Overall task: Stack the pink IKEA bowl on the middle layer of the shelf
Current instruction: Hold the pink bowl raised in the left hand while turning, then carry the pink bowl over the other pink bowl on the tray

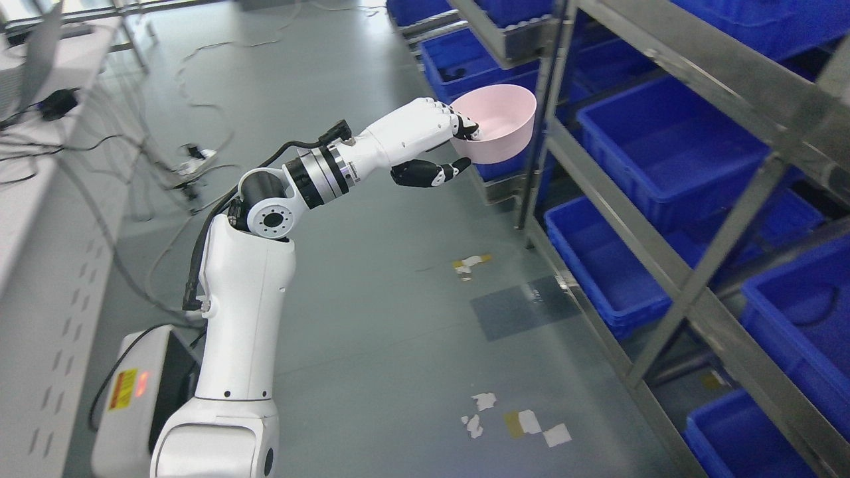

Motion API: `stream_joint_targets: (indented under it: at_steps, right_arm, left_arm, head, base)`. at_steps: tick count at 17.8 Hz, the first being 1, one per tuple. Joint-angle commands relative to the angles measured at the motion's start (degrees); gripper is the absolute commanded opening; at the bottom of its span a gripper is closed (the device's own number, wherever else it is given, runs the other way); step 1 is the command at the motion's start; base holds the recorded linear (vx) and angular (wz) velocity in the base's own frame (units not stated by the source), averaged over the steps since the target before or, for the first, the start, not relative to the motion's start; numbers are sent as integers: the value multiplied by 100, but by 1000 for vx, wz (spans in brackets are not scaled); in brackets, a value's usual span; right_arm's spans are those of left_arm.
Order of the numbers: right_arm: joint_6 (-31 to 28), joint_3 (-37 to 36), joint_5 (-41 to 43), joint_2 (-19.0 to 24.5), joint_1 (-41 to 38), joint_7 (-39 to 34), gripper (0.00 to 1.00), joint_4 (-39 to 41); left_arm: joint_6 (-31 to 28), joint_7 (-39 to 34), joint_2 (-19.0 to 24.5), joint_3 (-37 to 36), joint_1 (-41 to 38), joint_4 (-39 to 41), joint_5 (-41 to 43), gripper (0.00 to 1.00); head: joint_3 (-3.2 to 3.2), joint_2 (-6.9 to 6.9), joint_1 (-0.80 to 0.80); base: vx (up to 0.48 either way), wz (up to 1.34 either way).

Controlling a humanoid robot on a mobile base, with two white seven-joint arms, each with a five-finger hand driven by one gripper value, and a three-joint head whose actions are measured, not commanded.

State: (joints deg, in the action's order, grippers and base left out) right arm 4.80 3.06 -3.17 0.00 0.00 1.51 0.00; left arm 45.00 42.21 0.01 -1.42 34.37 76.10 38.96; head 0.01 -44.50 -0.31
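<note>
Head view: the white left arm rises from the lower left of the frame, its upper segment standing almost upright, then bends at a round grey-and-white elbow joint and reaches toward the upper middle of the frame, the forearm sloping gently upward to the right. A black cable runs along the outside of the arm from the base up to the wrist. The white left hand with black fingertips (435,143) is clamped on the smooth pink plastic bowl (498,123): its fingers (465,126) hook over the near rim and into the bowl, while the thumb (428,172) juts out below, beneath the bowl's underside. The bowl is held in the air, tilted so its open mouth faces up and toward the camera, just left of the grey metal shelf upright (541,126) in the upper middle of the frame. Behind and to the right, blue plastic bins (664,146) sit on the shelf's layers. Scraps of white and yellow tape (514,421) lie on the grey floor at lower centre.
</note>
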Motion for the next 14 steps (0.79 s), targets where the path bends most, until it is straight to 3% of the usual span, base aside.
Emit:
stream_joint_targets:
  at_steps: [1, 12, 14]
  right_arm:
    - [-5, 2, 0, -100, -132, -2, 100, 100]
    - [-5, 2, 0, -100, -132, -2, 100, 100]
    - [-5, 2, 0, -100, -132, -2, 100, 100]
  left_arm:
    - [0, -2, 99, -701, 17, 1, -2, 3]
    - [0, 77, 99, -351, 2002, -191, 85, 3]
    - [0, 68, 332, -341, 2354, -411, 164, 3]
  head:
    - [0, 0, 0]
    - [0, 0, 0]
    - [0, 0, 0]
  base:
    - [126, -1199]
    - [83, -1189]
    - [72, -733]
